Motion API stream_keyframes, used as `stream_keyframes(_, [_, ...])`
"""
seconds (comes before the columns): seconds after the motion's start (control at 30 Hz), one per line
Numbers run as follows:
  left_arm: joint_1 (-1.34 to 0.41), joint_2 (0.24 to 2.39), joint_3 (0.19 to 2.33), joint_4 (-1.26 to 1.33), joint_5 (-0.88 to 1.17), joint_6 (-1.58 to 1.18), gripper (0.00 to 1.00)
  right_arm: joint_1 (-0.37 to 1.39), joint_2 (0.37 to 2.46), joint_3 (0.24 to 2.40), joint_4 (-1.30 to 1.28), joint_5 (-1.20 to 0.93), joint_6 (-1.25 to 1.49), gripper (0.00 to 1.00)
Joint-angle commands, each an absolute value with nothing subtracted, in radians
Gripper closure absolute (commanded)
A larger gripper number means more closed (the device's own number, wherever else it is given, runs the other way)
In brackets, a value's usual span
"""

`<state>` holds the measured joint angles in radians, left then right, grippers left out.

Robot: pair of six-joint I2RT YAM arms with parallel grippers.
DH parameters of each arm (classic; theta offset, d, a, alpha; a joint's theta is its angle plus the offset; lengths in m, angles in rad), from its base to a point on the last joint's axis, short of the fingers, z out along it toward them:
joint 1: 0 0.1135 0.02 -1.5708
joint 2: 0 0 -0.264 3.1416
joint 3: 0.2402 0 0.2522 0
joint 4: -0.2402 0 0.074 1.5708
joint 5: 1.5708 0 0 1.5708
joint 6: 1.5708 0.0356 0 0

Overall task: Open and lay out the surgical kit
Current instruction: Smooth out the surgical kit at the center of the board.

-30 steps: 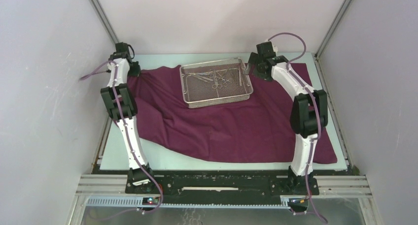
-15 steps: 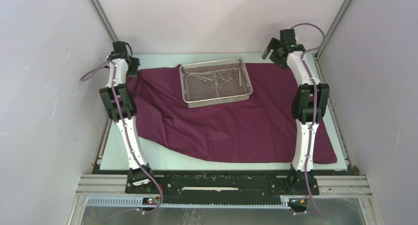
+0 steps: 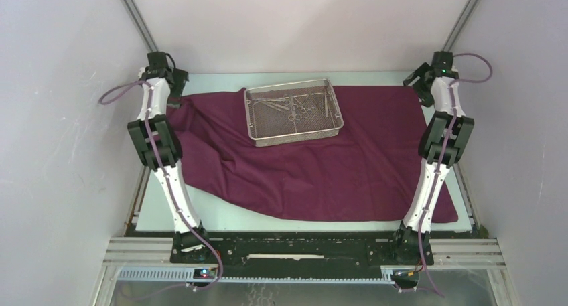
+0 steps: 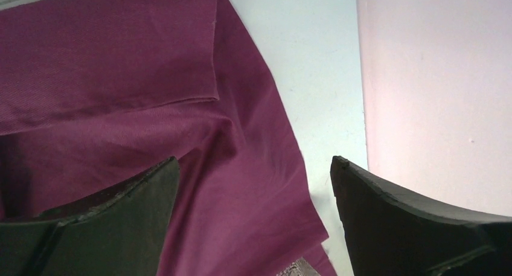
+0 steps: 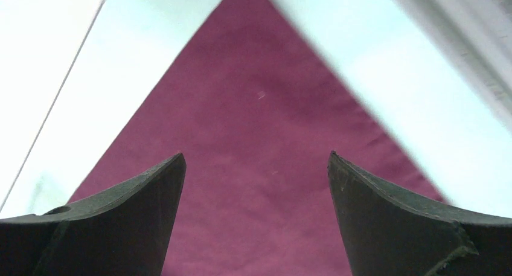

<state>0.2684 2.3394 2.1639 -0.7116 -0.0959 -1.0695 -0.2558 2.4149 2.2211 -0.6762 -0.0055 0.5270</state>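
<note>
Pale tabletop point(image 3: 201, 215) from above; we find the maroon cloth wrap point(image 3: 321, 172) opened, its left side rumpled, the mesh tray point(image 3: 297, 140) on it, instruments point(image 3: 295, 105) not yet laid out; left wrist: left gripper point(image 4: 253, 164) wide, empty, over cloth; right wrist: right gripper point(image 5: 256, 158) wide above a flat corner.

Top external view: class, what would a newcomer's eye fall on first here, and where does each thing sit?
The maroon cloth dominates, spread across most of the table and rumpled along its near-left side. On its far middle stands the silver mesh tray, with thin steel instruments inside. The left pincer and right pincer, both open, hang over the cloth's far corners.
</note>
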Motion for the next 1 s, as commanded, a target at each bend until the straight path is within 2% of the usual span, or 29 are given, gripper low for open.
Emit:
stream_keyframes(0.0, [0.263, 2.218, 2.128, -0.666, -0.144, -0.992, 0.0, -0.315, 2.438, 2.25, -0.647, -0.045, 0.574, 0.03])
stream_keyframes(0.43, [0.245, 2.112, 2.071, -0.654, -0.135, -0.942, 0.0, -0.344, 2.503, 2.332, -0.669, -0.029, 0.515, 0.03])
stream_keyframes(0.77, [0.224, 2.062, 2.036, -0.621, -0.096, -0.92, 0.0, -0.286, 2.48, 2.332, -0.714, 0.182, 0.322, 0.02])
stream_keyframes(0.97, [0.21, 2.04, 2.032, -0.612, -0.067, -0.905, 0.0, -0.28, 2.492, 2.33, -0.782, 0.073, 0.324, 0.01])
